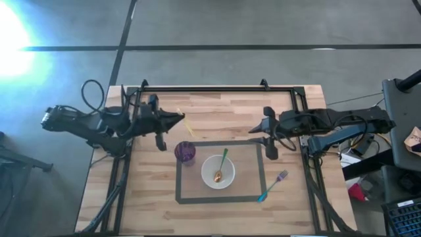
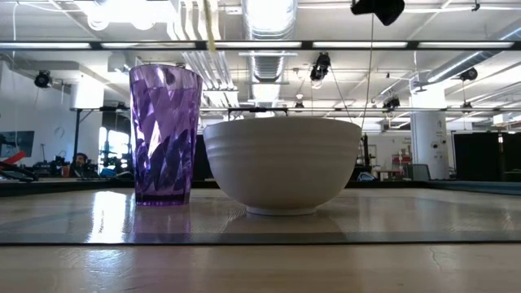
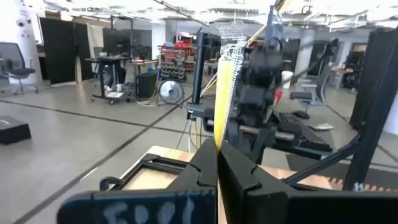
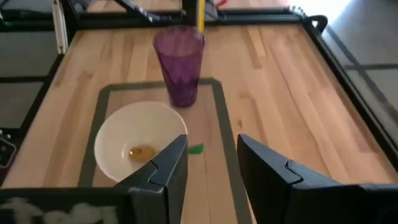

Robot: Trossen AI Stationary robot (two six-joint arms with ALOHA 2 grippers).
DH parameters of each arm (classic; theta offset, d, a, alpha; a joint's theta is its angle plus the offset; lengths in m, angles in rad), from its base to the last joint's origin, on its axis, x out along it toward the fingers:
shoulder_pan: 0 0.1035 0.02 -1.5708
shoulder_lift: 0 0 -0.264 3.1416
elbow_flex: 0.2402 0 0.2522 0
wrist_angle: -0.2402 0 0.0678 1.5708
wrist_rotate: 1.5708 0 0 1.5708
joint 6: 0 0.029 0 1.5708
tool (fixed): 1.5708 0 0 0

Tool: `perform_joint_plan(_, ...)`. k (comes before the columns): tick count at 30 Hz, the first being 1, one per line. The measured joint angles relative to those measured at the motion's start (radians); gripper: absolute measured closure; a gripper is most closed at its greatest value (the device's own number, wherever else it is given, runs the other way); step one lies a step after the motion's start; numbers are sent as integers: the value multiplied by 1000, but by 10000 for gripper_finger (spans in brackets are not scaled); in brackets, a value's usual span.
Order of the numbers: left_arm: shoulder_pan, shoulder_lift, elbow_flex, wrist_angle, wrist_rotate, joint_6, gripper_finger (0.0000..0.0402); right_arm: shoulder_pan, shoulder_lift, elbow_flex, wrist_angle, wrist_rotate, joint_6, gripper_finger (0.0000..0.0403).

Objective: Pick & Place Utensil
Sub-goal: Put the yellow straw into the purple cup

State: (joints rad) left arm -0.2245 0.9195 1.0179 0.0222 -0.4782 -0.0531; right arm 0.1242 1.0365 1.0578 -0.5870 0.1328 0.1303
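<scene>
Yellow utensil (image 1: pixel 186 124) clamped in left gripper (image 1: pixel 177 117) jaws – tip cut off, right gripper (image 1: pixel 253 129) jaws apart.

We see a green-handled spoon (image 1: pixel 221 166) resting in the white bowl (image 1: pixel 209 172), handle leaning on the rim; a teal-handled fork (image 1: pixel 272 186) lying on the wood just outside the taped frame; a yellow utensil (image 1: pixel 187 124) held aloft near the purple cup (image 1: pixel 185 153).

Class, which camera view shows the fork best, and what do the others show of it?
The high view: the whole fork lies on the table, right of the bowl. The low view and both wrist views do not show it.
</scene>
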Motion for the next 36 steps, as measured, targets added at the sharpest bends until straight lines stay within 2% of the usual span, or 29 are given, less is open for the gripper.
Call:
perform_joint_plan(7, 0, -44, 34, -159, -3, -95, 401, 0, 21, -40, -9, -2, 8, 281)
perform_joint_plan(13, 0, -55, 7, -251, -3, -182, 401, 0, 27, -61, -15, -2, 25, 288)
perform_joint_plan(24, 0, -47, -117, -229, -12, -270, 401, 0, 27, -61, -13, -2, 46, 301)
perform_joint_plan(36, 0, -47, -278, -64, -20, -311, 401, 0, 27, -61, -14, -2, 46, 318)
